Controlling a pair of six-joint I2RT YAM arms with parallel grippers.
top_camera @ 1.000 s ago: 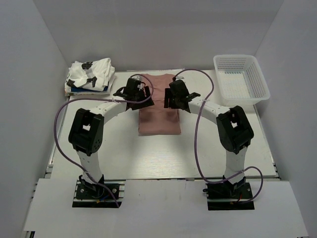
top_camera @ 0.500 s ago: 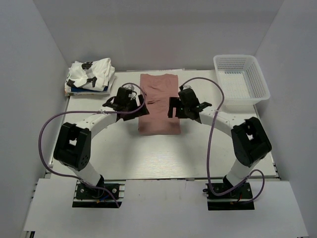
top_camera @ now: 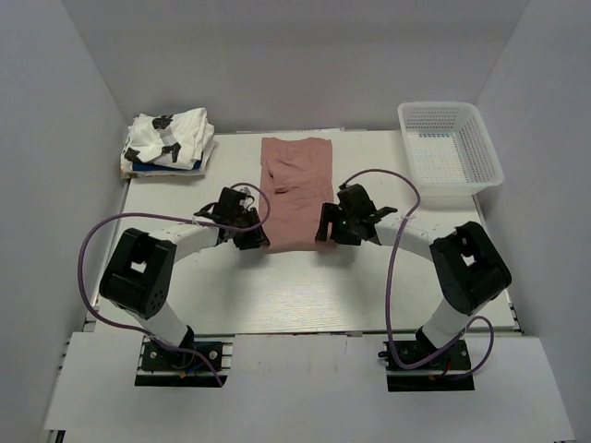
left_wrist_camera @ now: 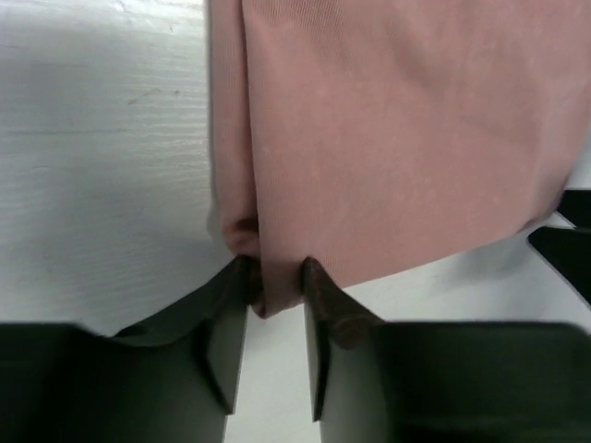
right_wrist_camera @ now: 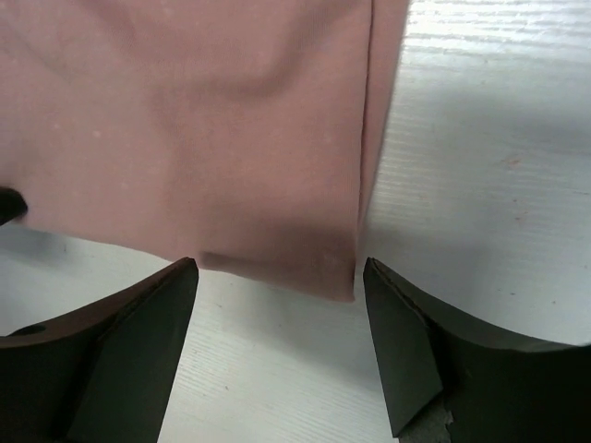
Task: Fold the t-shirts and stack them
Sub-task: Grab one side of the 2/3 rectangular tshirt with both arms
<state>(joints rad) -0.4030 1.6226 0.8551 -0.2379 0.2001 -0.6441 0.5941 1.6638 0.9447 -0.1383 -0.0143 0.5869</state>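
Observation:
The dusty-pink t-shirt (top_camera: 295, 185) lies folded into a long strip in the middle of the table. My left gripper (top_camera: 256, 238) is at its near left corner, and the left wrist view shows that gripper (left_wrist_camera: 275, 288) closing on a tuck of the pink cloth (left_wrist_camera: 388, 138). My right gripper (top_camera: 325, 231) is at the near right corner. In the right wrist view it (right_wrist_camera: 279, 269) stands open and wide, with the pink hem (right_wrist_camera: 185, 120) just ahead of its fingertips and untouched. The white t-shirt with black print (top_camera: 168, 135) lies folded at the back left, on top of a blue one (top_camera: 138, 169).
A white mesh basket (top_camera: 451, 148) stands at the back right corner. White walls close in the table on the left, right and back. Purple cables loop out from both arms over the near half of the table.
Both grippers have drawn back from the middle of the pink t-shirt to its near corners. The left jaws are closing on the near left corner. The right jaws remain apart.

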